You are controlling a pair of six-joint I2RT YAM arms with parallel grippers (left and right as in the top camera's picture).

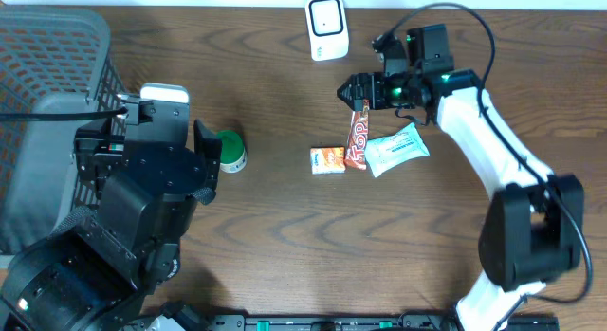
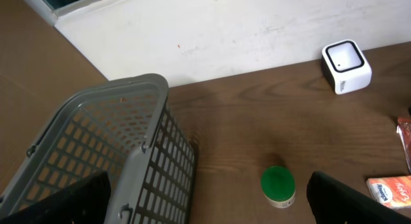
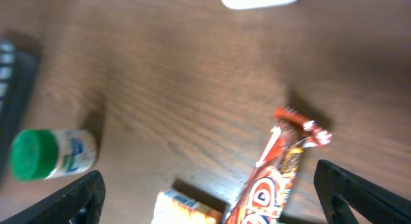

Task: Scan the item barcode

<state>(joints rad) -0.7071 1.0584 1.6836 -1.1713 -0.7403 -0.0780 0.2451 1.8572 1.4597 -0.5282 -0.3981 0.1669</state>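
A white scanner stands at the far edge of the table, also in the left wrist view as the scanner. A red-orange snack bar lies mid-table beside a small orange box and a white-teal pouch. My right gripper hovers open just beyond the bar's far end. In the right wrist view the bar and the box lie between the spread fingers of that gripper, untouched. My left gripper is open and holds nothing, between the basket and a green-capped bottle.
A grey mesh basket fills the left side of the table, and its wall rises close to my left fingers. The green-capped bottle stands upright to the left of the items. Bare wood lies toward the front.
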